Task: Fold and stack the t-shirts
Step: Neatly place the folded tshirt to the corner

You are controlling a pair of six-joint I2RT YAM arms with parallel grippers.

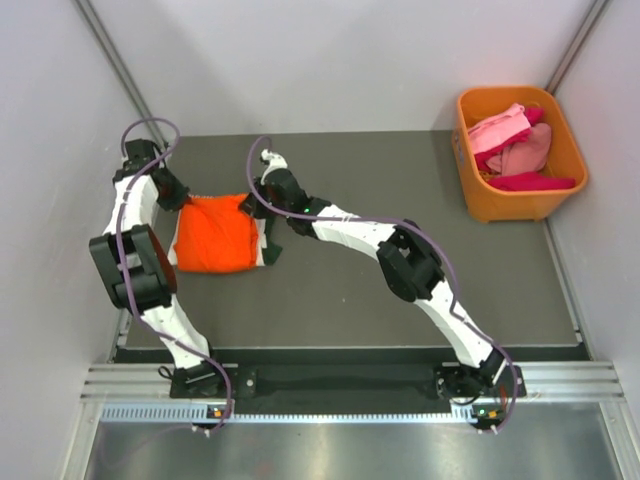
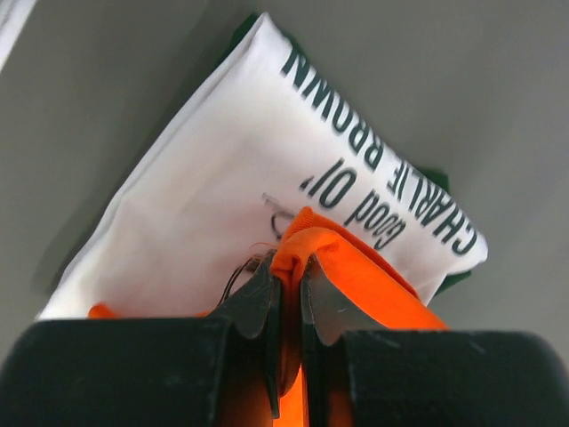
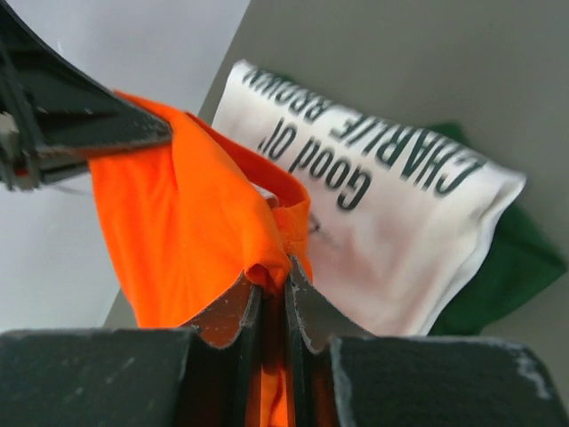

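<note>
Dark table point(image 1: 400, 290), orange bin point(image 1: 520, 207) far right held pink and red tees point(image 1: 515, 140), orange tee point(image 1: 213, 235) at left, top edge pinched tight by left gripper point(image 2: 286, 285) and right gripper point(image 3: 274, 294), folded white tee point(image 2: 204, 205) underneath read "Good Ol' CHARLIE BROWN" along its long side, green cloth point(image 3: 516, 267) below.

The right gripper point(image 3: 277, 283) is pinching a fold of the orange t-shirt point(image 3: 169, 231). It is covering part of the white t-shirt point(image 3: 400, 240), which is lying on a green cloth point(image 3: 516, 267).
</note>
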